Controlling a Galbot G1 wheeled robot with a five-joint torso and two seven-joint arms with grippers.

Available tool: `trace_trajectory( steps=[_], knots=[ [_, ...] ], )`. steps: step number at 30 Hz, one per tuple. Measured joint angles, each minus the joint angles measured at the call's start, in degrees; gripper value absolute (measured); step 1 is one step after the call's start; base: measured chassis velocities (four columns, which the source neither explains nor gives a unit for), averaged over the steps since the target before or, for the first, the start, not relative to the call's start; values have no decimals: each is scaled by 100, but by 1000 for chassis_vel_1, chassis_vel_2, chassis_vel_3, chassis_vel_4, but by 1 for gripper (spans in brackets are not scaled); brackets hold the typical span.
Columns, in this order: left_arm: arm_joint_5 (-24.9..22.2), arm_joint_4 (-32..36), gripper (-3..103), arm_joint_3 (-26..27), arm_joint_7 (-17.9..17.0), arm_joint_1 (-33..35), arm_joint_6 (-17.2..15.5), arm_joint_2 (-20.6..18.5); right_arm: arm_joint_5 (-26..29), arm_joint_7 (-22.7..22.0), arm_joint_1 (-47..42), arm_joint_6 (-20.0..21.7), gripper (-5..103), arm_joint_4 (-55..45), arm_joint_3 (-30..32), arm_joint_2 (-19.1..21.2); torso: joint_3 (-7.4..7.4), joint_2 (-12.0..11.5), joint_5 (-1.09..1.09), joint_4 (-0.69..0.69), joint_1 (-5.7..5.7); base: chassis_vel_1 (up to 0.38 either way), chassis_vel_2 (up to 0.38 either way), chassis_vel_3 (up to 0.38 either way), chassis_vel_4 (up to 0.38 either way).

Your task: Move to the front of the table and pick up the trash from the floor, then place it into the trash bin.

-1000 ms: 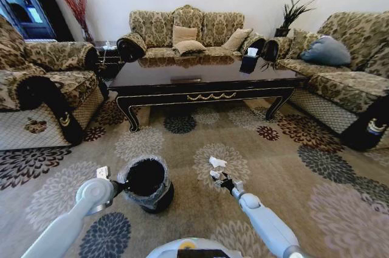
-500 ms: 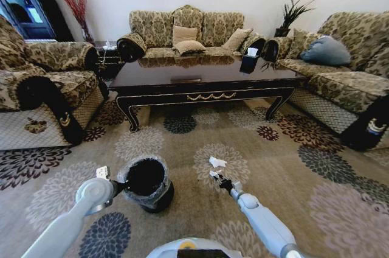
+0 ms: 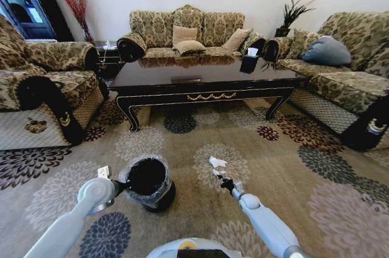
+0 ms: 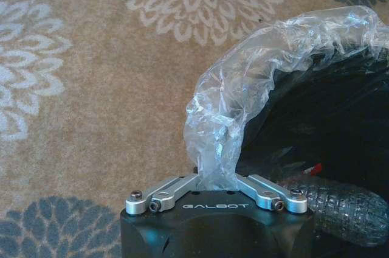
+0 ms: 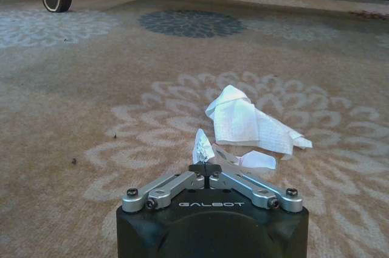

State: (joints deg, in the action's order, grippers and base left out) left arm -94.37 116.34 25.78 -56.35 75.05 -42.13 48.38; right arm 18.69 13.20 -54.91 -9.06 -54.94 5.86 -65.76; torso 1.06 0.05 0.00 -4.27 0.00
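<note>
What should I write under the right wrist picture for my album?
Right claw shut on a small paper scrap, with a bigger crumpled white tissue lying on the flowered carpet just beyond.

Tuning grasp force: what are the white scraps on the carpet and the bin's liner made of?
Crumpled white scraps: soft tissue-like paper, matte, creased folds; one small piece pinched in the right end effector. Liner on the round black bin: thin translucent plastic film, glossy, wrinkled; left end effector grips its rim.

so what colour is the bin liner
Greyish, see-through plastic over the black trash bin; liner shows best in the left wrist view.
</note>
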Motion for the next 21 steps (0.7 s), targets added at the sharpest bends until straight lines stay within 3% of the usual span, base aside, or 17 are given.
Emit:
trace_trajectory(
  steps=[8,13,18,21],
  knots=[
    [0,19,0,-229,-10,-233,-1,-97,191,-50,-387,19,0,-828,154,244,0,0,2,1,0,0,0,0,0],
    [-91,19,0,-552,-136,-684,-1,-131,354,-109,-712,99,0,-1747,315,474,0,0,0,-2,0,0,0,0,0],
    [-270,-55,0,-1093,-330,-1292,-1,-113,623,-213,-1418,241,0,-3326,787,951,0,0,0,-1,0,0,0,0,0],
    [-309,-56,0,-1136,-366,-1338,0,-70,609,-202,-1573,197,0,-3713,870,1088,0,0,-1,-4,0,0,0,0,0]
  ],
)
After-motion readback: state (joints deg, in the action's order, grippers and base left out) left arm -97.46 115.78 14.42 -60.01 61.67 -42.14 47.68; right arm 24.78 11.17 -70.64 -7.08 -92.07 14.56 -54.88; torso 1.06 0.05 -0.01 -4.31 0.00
